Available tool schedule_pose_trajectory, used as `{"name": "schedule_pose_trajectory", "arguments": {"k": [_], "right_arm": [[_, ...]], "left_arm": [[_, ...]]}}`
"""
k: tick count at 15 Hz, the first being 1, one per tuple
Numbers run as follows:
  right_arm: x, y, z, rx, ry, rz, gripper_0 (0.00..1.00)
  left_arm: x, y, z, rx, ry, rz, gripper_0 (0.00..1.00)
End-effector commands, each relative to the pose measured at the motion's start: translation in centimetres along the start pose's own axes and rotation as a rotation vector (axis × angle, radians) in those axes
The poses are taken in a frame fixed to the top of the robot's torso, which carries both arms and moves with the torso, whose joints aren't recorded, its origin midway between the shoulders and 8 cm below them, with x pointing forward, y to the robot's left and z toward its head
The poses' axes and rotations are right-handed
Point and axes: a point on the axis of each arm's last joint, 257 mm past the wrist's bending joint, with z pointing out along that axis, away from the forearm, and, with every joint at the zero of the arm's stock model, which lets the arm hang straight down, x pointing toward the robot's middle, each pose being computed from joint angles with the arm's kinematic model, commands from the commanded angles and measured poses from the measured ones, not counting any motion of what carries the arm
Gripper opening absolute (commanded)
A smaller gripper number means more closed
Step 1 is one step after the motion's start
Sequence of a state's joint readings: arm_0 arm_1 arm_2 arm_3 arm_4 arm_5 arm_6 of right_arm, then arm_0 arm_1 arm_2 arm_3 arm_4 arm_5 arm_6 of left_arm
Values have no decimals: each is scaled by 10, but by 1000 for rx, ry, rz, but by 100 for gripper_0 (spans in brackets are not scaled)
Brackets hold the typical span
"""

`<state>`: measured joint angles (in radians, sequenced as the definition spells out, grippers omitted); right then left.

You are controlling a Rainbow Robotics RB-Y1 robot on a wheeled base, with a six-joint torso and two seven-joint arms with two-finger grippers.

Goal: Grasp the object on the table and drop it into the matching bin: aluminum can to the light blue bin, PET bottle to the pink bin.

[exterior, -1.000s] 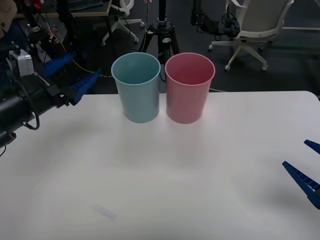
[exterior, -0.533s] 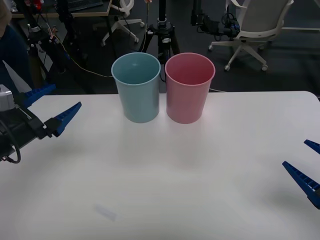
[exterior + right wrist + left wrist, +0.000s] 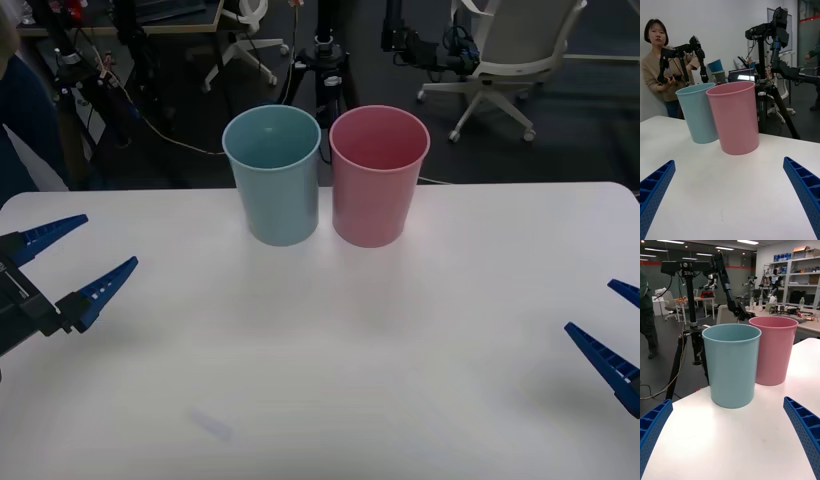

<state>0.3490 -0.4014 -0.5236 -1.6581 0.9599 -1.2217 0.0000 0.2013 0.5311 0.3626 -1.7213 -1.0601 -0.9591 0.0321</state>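
1. The white table (image 3: 330, 370) spreads across the front view, and no can is to be seen on its surface or in either gripper, so I cannot tell where the can is.
2. The right gripper (image 3: 615, 335) sits low at the table's right edge, near the robot, with its blue ribbed fingers spread apart and nothing between them.
3. In the right wrist view those two fingers (image 3: 655, 187) stand far apart at the bottom corners, just above the bare white tabletop (image 3: 730, 195).
4. The left gripper (image 3: 72, 262) is over the table's left edge, a little farther out than the right one, its fingers released and wide apart, holding nothing.
5. In the left wrist view its fingers (image 3: 801, 427) also sit at the two corners with only tabletop (image 3: 726, 442) between them.
6. Farther back, near the table's far edge and roughly at its middle, stands the light blue bin (image 3: 273, 180), upright on the table.
7. The pink bin (image 3: 378, 180) stands upright just beside it on the right, the two rims close together or touching.
8. Both wrist views face the two bins; the left one has the blue bin (image 3: 732, 367) nearer, the right one has the pink bin (image 3: 733, 120) nearer.
9. From the front, what shows of each bin's inside looks bare.
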Motion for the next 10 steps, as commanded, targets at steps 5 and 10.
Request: {"name": "schedule_pose_trajectory", "arguments": {"k": [5, 10], "right_arm": [[0, 0, 0, 0, 0, 0, 100], [0, 0, 0, 0, 0, 0, 100]], "left_arm": [[25, -14, -34, -27, 13, -56, 100], [31, -15, -48, -46, 17, -62, 100]]}}
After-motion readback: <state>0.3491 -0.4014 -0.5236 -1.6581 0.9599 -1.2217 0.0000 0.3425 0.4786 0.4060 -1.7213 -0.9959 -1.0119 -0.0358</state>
